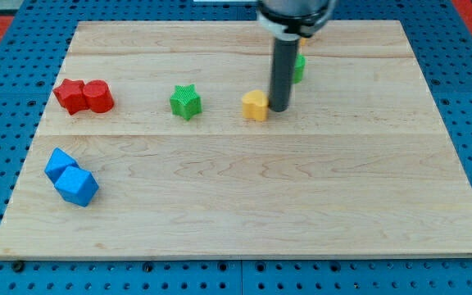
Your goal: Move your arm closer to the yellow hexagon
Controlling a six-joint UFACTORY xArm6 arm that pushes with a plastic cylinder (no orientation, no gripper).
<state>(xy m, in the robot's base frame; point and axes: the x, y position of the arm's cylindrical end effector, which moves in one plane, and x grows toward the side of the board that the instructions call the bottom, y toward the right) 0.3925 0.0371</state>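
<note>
So my tip [279, 109] is sitting just right of the yellow heart [255, 105], a bit above the middle of the frame, basically beside it and maybe touching, can't really tell from this angle. There's no jaw or anything on the end, it's just a straight dark rod coming down from the top of the frame, so it isn't holding a thing, only resting its end on the wooden board [244, 205].

Behind the rod, toward the upper middle, a green block [299, 67] pokes out on its right side; most of it is hidden so the shape is anyone's guess. Left of the heart there's a green star [185, 102], clearly apart from it. Further over at the upper left two red blocks [83, 96] are pushed up against each other, and at lower left two blue blocks [70, 177] are also touching, one looks like a cube
</note>
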